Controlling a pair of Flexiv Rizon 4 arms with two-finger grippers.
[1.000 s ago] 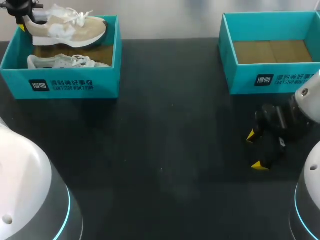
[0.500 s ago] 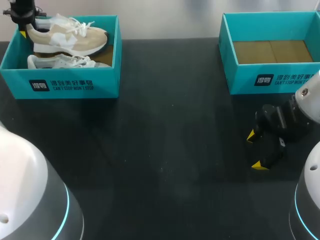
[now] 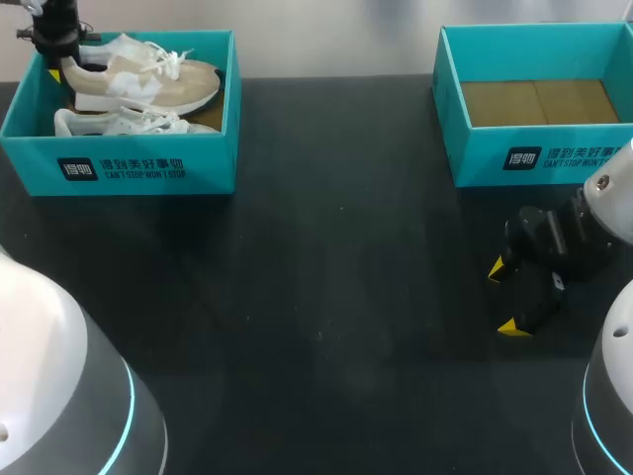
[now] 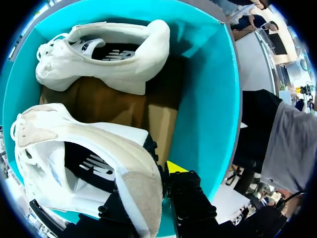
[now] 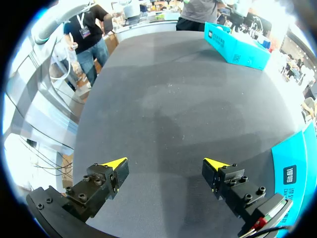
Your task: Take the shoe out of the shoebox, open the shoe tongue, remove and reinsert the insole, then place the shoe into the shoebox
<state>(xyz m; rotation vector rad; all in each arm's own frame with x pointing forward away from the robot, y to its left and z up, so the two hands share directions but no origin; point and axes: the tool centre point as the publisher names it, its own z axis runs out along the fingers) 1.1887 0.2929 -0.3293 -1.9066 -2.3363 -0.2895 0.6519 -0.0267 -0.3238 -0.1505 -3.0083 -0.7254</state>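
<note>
Beige sneaker (image 3: 148,84) sat inside the left shoebox (image 3: 119,170), heel at the box's far left corner, toe toward its right wall. Left gripper (image 4: 158,174) was clamped on that heel. White sneaker (image 3: 124,122) lay along the box's near wall. Right gripper (image 3: 504,297) hung well right of the box over the dark table (image 3: 326,297), fingers spread wide, holding nothing.

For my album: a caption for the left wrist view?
Left hand holds a beige shoe by the heel in a teal shoebox, beside a white shoe.
</note>
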